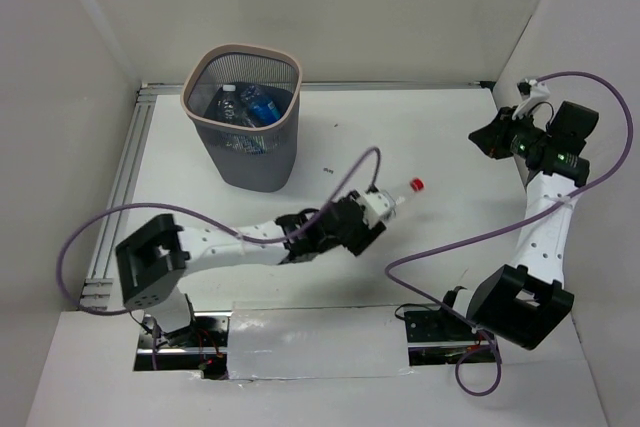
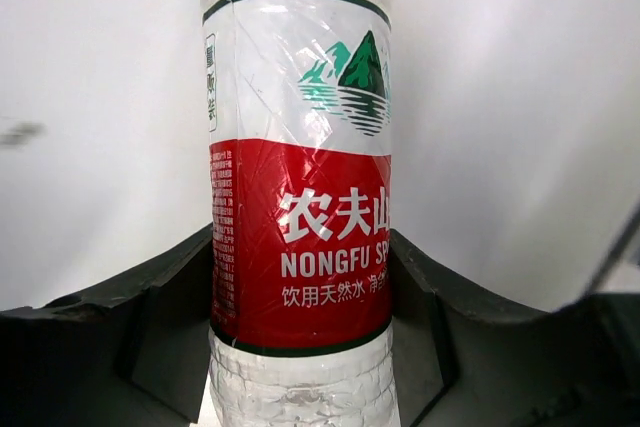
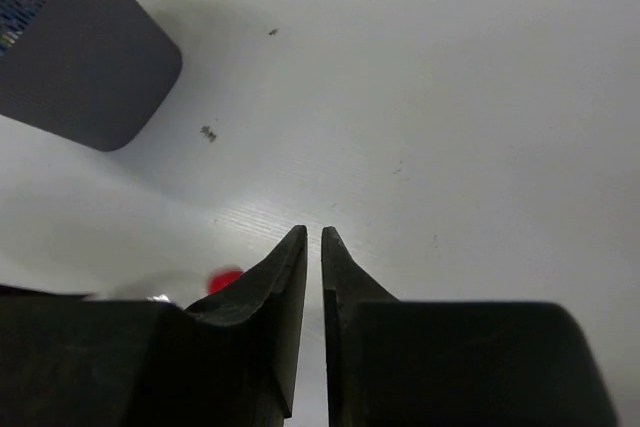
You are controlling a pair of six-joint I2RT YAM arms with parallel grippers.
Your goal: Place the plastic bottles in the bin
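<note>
While several bottles lie in the bin seen from above, my left wrist shows my left jaws clamping a red-labelled bottle not yet binned, and my right wrist shows my right jaws closed, empty, over the bench

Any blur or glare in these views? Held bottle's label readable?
Left wrist: bottle label sharp and readable, faint glare on its crinkled film. Right wrist: fingers underexposed, nearly black; bin edge slightly soft. Top external: even light, only soft shadows.

Overhead, right wrist: shared bin
</note>
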